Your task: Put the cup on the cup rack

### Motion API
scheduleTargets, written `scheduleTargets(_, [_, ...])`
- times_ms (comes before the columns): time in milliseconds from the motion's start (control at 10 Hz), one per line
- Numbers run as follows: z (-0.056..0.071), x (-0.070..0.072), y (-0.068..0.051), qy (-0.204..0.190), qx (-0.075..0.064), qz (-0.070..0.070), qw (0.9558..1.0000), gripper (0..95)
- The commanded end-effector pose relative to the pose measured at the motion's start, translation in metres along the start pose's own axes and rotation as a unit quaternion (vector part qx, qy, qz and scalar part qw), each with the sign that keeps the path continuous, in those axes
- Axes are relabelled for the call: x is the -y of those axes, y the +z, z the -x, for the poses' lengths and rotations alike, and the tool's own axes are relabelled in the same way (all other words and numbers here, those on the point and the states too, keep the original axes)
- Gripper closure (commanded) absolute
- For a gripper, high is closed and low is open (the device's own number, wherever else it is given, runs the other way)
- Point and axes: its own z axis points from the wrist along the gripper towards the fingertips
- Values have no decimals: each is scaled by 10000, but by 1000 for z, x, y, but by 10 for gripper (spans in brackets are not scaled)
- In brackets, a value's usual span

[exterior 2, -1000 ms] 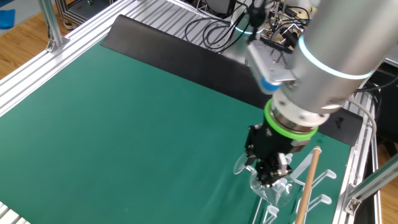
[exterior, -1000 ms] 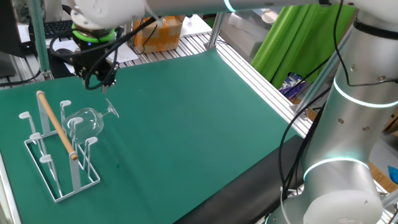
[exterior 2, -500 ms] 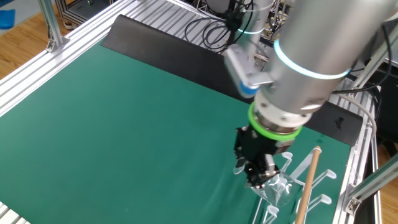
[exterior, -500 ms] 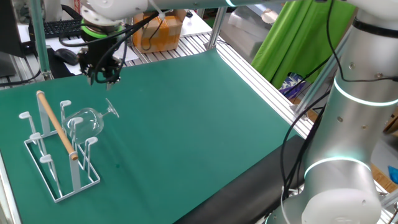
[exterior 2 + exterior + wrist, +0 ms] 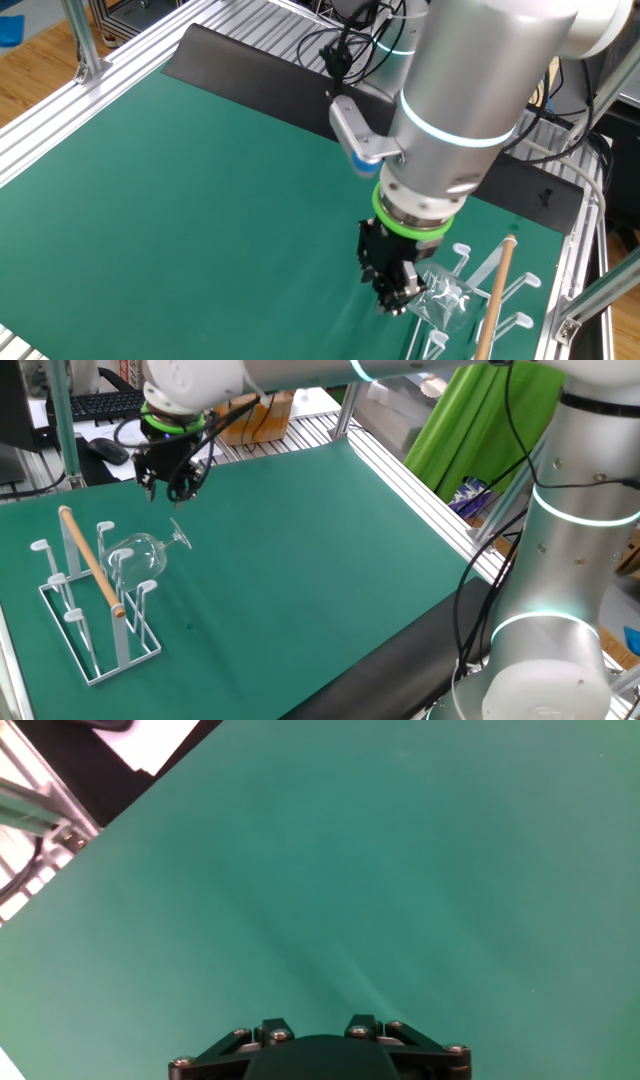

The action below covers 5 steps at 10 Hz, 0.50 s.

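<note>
The cup [image 5: 140, 555], a clear stemmed glass, lies tilted on a peg of the white wire cup rack [image 5: 92, 622], its round foot pointing away from the rack. In the other fixed view the cup [image 5: 446, 300] sits beside the rack's wooden rod [image 5: 494, 296]. My gripper [image 5: 176, 490] hangs above and behind the cup, clear of it, jaws apart with nothing between them. It shows as the gripper [image 5: 394, 298] just left of the glass. The hand view shows the gripper [image 5: 318, 1025] over bare green mat, with the table's edge at the upper left.
The green mat [image 5: 320, 560] covers the table. Aluminium rails [image 5: 420, 480] border it, and a black strip [image 5: 300, 95] lies along one side. A cardboard box [image 5: 255, 415] and a keyboard [image 5: 95, 405] sit beyond the far edge.
The gripper has drawn away from the cup, sinking and shifting off the rack side. The cup stays on its peg, unmoved. The jaws' gap looks the same.
</note>
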Motion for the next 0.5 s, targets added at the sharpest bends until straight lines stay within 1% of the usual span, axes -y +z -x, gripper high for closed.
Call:
scheduleTargets(100, [3, 1, 3, 15, -34, -56, 10000, 570])
scheduleTargets(200, [7, 2, 6, -29, -75, -42, 10000, 570])
scheduleTargets(300, [12, 6, 11, -148, -85, -48, 9998, 570])
scheduleTargets(500, [17, 13, 15, -285, -95, -88, 9995, 570])
